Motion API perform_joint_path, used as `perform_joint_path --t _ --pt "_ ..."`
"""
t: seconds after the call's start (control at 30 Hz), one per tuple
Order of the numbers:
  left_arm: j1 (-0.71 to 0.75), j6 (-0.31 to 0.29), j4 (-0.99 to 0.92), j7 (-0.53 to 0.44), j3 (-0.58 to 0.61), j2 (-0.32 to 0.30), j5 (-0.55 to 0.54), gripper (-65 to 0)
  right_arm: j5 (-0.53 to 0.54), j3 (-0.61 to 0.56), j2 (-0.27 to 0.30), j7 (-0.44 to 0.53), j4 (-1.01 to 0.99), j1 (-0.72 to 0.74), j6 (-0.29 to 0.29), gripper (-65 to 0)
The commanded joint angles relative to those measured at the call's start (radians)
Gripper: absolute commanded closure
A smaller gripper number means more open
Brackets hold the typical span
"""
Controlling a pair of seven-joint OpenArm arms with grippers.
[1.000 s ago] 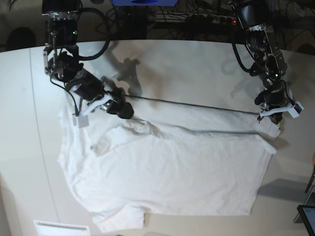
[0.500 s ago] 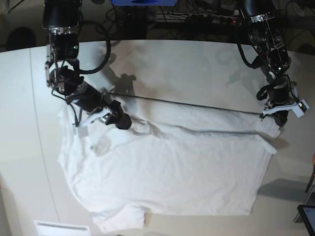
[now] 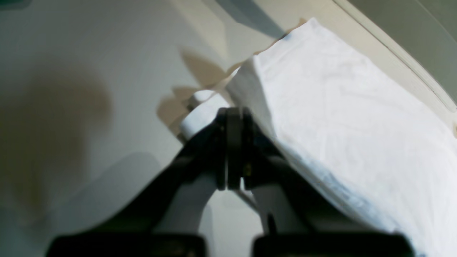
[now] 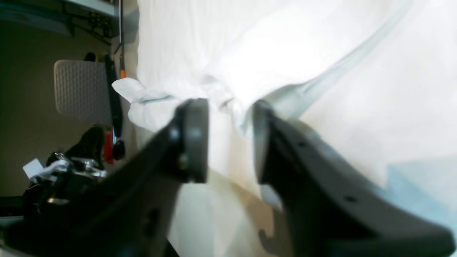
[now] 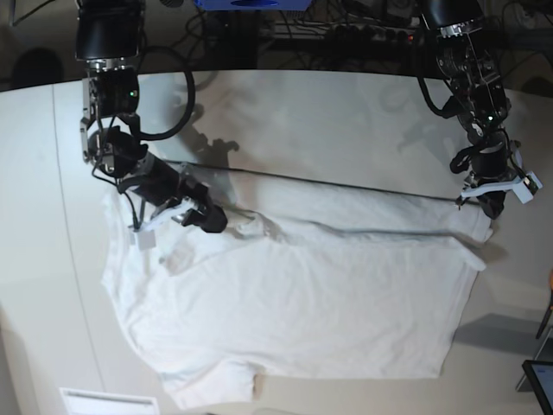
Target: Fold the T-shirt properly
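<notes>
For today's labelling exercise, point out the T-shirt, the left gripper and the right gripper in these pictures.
T-shirt [image 5: 294, 303]: base view, flat middle of the white fabric.
left gripper [image 3: 234, 150]: left wrist view, where the shut fingertips meet.
right gripper [image 4: 230, 139]: right wrist view, gap between the fingertips at the bunched fabric.

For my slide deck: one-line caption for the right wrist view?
Right pincer, jaws apart, straddles a bunched fold of the white T-shirt.

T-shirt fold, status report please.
Left gripper shut at T-shirt corner. Right gripper parted around bunched fabric. Nothing in the way.
</notes>
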State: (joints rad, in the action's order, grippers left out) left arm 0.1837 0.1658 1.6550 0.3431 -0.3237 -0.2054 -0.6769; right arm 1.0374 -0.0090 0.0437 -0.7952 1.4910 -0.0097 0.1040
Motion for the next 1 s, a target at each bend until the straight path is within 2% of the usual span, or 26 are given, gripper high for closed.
perform_joint_path --t 0.0,0.13,0.23,0.57,0.97 --pt "-0.008 -0.005 0.015 -0.029 -0.004 -0.015 0.004 0.0 0.019 0.001 -0.008 0.007 0.003 0.021 0.01 -11.2" --pt "-0.008 -0.005 0.015 -0.029 -0.004 -0.015 0.004 0.0 0.021 0.001 -0.011 0.006 -0.039 0.043 0.01 -2.9" --pt "-0.006 -0.005 0.015 -0.029 -0.005 -0.015 0.004 0.0 0.021 -0.012 -0.015 0.006 -0.051 0.061 0.01 -1.2" --pt "0.007 -0.005 0.017 -0.029 -0.005 -0.015 0.004 0.0 0.022 -0.127 -0.015 0.01 -0.102 0.181 0.006 -0.9" --pt "0.027 -0.005 0.017 -0.028 -0.104 -0.012 0.004 0.0 0.016 -0.134 -0.015 0.013 -0.249 0.34 0.006 -2.5"
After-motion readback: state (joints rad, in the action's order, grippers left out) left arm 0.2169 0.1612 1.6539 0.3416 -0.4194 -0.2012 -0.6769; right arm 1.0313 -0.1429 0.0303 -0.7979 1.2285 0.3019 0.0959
